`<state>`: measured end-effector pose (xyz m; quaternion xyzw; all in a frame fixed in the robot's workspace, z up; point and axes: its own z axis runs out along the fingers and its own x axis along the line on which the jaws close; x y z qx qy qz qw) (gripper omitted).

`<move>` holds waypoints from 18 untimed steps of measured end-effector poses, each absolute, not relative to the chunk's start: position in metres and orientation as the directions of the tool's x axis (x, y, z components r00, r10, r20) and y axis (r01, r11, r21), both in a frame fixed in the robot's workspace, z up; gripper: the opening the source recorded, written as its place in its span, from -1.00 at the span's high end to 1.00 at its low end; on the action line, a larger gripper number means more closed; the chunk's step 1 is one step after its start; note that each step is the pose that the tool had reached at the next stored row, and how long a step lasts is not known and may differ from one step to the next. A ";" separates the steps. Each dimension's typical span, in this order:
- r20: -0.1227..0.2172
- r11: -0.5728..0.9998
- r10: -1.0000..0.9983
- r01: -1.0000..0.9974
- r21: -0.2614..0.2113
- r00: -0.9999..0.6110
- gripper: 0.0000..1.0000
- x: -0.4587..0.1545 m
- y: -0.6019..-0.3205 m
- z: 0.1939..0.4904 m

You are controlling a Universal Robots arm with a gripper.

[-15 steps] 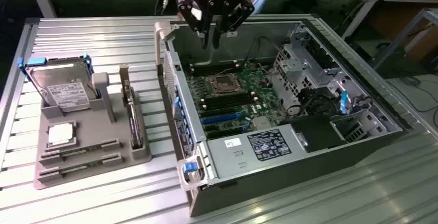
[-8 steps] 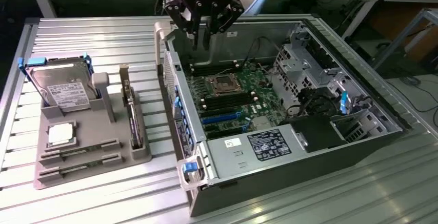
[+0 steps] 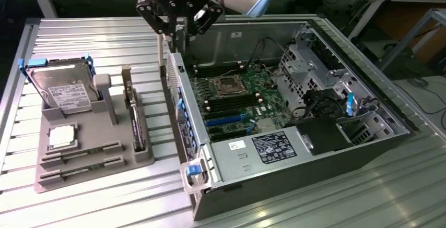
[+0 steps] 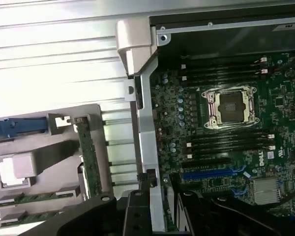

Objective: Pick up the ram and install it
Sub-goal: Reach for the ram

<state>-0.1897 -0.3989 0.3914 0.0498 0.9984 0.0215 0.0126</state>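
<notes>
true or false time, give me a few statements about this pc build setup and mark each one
1. The hard drive stands in the grey holder, outside the case. True.
2. A cooler covers the CPU socket. False: the socket is bare.
3. The expansion card lies flat. False: it stands upright in the holder.
4. The gripper hangs above the case wall on the exterior view's left. True.
5. A green ram stick lies in a holder slot. True.
</notes>
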 end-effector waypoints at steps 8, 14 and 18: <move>-0.023 0.994 0.100 0.099 0.044 -0.995 0.42 -0.268 -0.403 0.391; -0.022 0.994 0.100 0.099 0.044 -0.995 0.42 -0.322 -0.419 0.386; -0.022 0.994 0.100 0.099 0.044 -0.995 0.42 -0.341 -0.426 0.383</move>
